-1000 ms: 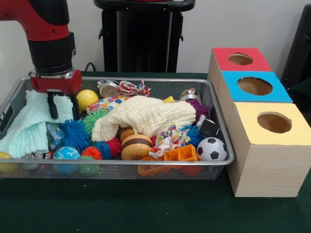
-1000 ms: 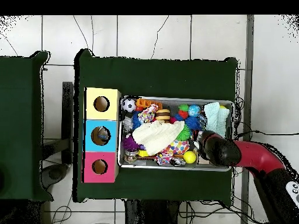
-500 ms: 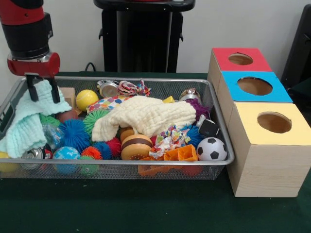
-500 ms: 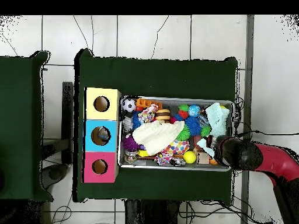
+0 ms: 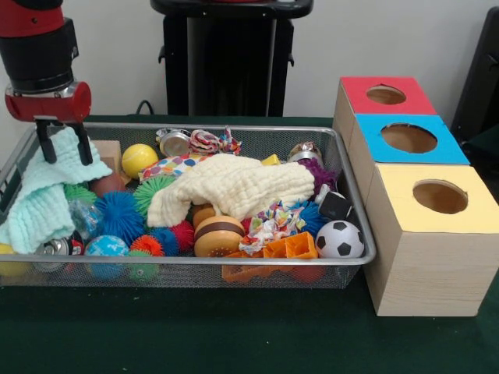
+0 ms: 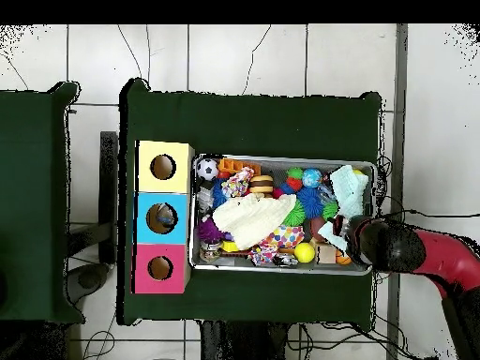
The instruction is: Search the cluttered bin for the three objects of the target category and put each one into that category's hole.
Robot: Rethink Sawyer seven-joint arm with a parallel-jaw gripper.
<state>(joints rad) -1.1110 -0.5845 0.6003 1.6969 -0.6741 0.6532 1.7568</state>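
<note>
A wire bin (image 5: 234, 262) holds a heap of toys, among them spiky balls, a soccer ball (image 5: 340, 239), a yellow ball (image 5: 139, 158), a burger toy (image 5: 218, 234) and a cream cloth (image 5: 234, 187). My gripper (image 5: 66, 148) hangs over the bin's left end, open around the top of a mint cloth (image 5: 43, 195), which drapes down to the left. In the overhead view the gripper (image 6: 353, 231) is at the bin's right end beside the mint cloth (image 6: 349, 187).
Three wooden boxes with round holes stand right of the bin: red top (image 5: 386, 95), blue top (image 5: 409, 138), yellow top (image 5: 440, 196). A wooden block (image 5: 107, 152) and a brown ball lie uncovered near the gripper. A black stand rises behind the bin.
The gripper moved left and upward, dragging the mint cloth with it. That uncovered the wooden block and a brown ball. In the last half second it barely shifted.
</note>
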